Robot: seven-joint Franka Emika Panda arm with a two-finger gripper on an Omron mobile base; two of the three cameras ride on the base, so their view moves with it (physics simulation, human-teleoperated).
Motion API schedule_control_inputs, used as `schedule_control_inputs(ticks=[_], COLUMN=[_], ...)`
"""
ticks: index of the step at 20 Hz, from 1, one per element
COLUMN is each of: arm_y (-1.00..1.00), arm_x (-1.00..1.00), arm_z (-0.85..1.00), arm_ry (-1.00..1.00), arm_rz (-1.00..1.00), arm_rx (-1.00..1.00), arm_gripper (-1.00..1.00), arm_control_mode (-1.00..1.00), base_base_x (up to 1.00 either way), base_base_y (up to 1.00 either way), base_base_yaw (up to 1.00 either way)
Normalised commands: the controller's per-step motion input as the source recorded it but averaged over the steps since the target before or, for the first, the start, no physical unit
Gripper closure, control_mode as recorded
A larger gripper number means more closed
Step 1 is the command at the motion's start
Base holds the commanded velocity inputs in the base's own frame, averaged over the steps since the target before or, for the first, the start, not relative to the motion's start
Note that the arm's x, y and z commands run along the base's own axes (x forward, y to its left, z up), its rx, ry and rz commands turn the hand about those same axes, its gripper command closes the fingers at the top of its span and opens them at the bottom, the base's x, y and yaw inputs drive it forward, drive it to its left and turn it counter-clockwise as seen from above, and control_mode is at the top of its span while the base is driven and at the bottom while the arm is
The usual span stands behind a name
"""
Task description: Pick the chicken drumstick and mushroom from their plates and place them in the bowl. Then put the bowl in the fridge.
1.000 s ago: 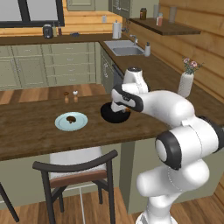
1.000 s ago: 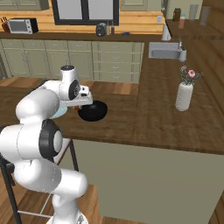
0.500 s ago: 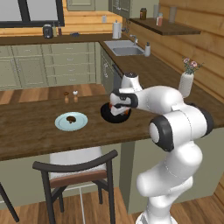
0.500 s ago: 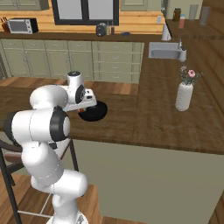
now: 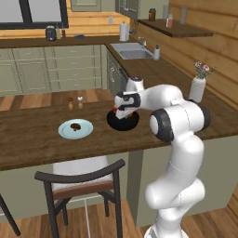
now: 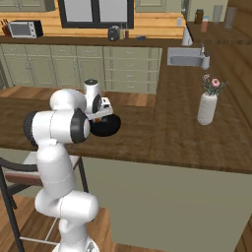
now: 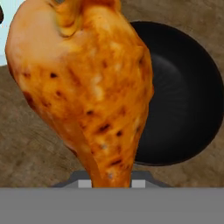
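In the hand view the glossy orange-brown chicken drumstick [image 7: 87, 96] hangs close to the camera, and my gripper [image 7: 109, 181] is shut on its thin end. The black bowl [image 7: 183, 96] lies below and to its right, with nothing in it. From the left base view my gripper [image 5: 122, 111] hovers over the left rim of the bowl [image 5: 124, 122] on the wooden counter. To the left, the pale blue plate [image 5: 65, 132] carries the dark brown mushroom [image 5: 75, 125]. The right base view has the bowl [image 6: 108, 126] just past my gripper [image 6: 100, 115]. The fridge is out of view.
Two small shakers [image 5: 70, 103] stand behind the blue plate. A dark chair [image 5: 79, 181] is tucked under the counter's near edge. A white vase with flowers [image 5: 197, 86] stands at the right end of the counter, and a sink [image 5: 135, 50] lies on the back counter.
My hand has swung left and down with the drumstick, staying over the bowl. The grip has stayed shut. The bowl and plate have not moved.
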Motion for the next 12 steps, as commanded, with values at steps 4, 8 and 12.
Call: schedule_control_inputs(ticks=[4,8,12], arm_y=[0.14,0.12,0.04], arm_x=[0.35,0.05,0.03], arm_z=[-0.59,-0.44,-0.21], arm_ry=[0.0,0.0,0.02], arm_rz=[0.01,0.0,0.0], arm_rx=[0.0,0.0,0.0], arm_gripper=[1.0,1.0,1.0], arm_control_mode=[-1.0,-1.0,-1.0], base_base_x=[0.0,0.0,0.0], base_base_y=[0.0,0.0,0.0], base_base_yaw=[0.0,0.0,0.0])
